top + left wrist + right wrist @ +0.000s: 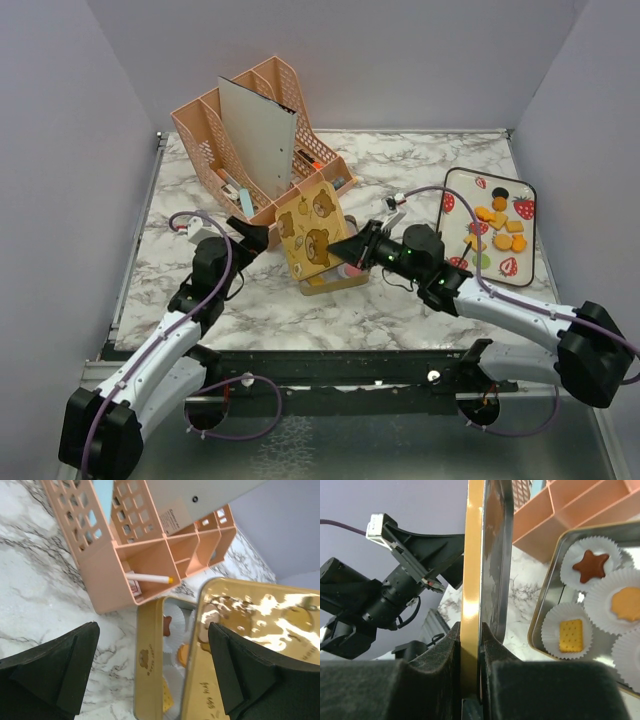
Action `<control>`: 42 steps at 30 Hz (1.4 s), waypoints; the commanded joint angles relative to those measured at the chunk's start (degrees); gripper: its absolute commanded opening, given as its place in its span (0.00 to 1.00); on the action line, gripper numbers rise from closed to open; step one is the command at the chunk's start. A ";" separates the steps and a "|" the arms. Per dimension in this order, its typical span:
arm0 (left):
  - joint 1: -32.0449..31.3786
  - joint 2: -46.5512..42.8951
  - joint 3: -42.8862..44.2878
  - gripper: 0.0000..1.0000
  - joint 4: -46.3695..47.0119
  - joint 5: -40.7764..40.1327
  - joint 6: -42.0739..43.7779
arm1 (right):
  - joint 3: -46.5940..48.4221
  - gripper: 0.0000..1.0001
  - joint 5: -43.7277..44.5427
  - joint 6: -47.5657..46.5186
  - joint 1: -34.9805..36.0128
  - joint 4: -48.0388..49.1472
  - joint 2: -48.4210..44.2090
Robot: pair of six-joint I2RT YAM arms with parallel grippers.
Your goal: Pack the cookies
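Gold tin lid (308, 232) stands upright mid-tabletop (400, 310) in top view, right gripper (340, 246) at its edge and left gripper (254, 236) just beside. Most cookies (497, 228) lie on strawberry tray (448, 190), far right.
Left wrist: fingers (50, 670) spread wide, gripping nothing, above tin (148, 650).
Right wrist: fingers (425, 680) pinch lid rim; star, square & round cookies sit in paper cups (570, 570) inside tin.

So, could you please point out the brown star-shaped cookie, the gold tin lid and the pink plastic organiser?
brown star-shaped cookie (590, 566): right wrist view, centre of the star.
gold tin lid (472, 580): right wrist view, its upright golden edge.
pink plastic organiser (101, 577): left wrist view, its solid front wall.
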 commanded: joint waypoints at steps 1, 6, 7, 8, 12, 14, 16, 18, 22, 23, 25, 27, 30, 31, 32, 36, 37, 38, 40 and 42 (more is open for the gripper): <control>0.34 -1.60 -0.01 0.98 -0.52 5.91 -1.29 | -3.02 0.00 -6.45 10.25 -1.80 10.73 4.48; 0.34 -2.04 0.12 0.98 -2.28 8.05 -0.89 | -5.11 0.01 -7.16 14.94 -2.43 14.78 7.59; 0.34 -2.36 -0.14 0.97 -2.22 8.53 -0.91 | -5.46 0.01 -7.16 15.44 -2.55 14.91 7.94; 0.34 -2.51 -0.44 0.97 -2.16 9.16 -0.90 | -5.97 0.01 -7.24 15.92 -2.76 15.25 8.29; 0.34 -1.52 -0.88 0.95 -2.17 11.67 -0.66 | -8.24 0.01 -6.89 17.42 -4.10 16.35 8.77; 0.34 -0.09 -1.04 0.94 -1.54 13.57 -0.50 | -9.15 0.00 -6.37 17.64 -4.81 16.49 8.93; 0.34 1.57 -1.25 0.93 -0.49 15.74 -0.73 | -9.52 0.00 -6.57 17.64 -5.58 16.72 9.32; 0.34 3.28 -1.39 0.91 1.09 17.84 -1.14 | -9.77 0.00 -7.01 17.70 -6.34 17.38 9.98; 0.34 7.06 -1.16 0.88 3.34 20.57 -1.97 | -10.14 0.00 -7.89 18.21 -7.67 18.57 11.78; 0.38 7.88 -1.13 0.88 3.90 21.20 -2.06 | -10.17 0.00 -8.11 18.25 -7.97 18.90 12.26; 0.26 9.89 -1.01 0.87 5.21 22.38 -2.30 | -10.30 0.00 -8.20 18.41 -8.55 19.16 13.10; 0.25 11.97 -0.56 0.87 5.80 23.47 -2.36 | -10.43 0.01 -8.41 18.47 -9.10 19.31 13.91; 0.10 14.91 0.30 0.86 6.83 24.51 -2.35 | -10.43 0.04 -8.68 18.28 -9.63 18.72 15.21; 0.01 15.79 0.57 0.86 7.22 24.72 -2.42 | -10.51 0.05 -8.57 18.07 -9.76 18.63 15.52; -0.12 16.64 0.83 0.86 7.57 24.84 -2.52 | -10.64 0.06 -8.39 17.92 -9.86 18.51 15.89; -1.15 19.79 2.23 0.85 8.12 25.24 -2.51 | -10.93 0.17 -7.72 17.42 -10.44 17.77 16.72; -1.46 20.41 2.63 0.85 8.14 25.23 -2.45 | -10.74 0.21 -7.40 17.05 -10.52 16.98 16.75; -1.77 20.91 3.08 0.85 8.21 25.25 -2.44 | -10.56 0.24 -7.09 16.47 -10.57 16.16 16.79; -2.59 21.88 3.67 0.85 8.54 25.14 -2.46 | -10.22 0.27 -6.21 15.44 -10.57 14.50 16.35; -3.33 22.76 4.26 0.85 8.82 24.78 -2.53 | -9.89 0.31 -5.07 14.32 -10.58 12.68 15.65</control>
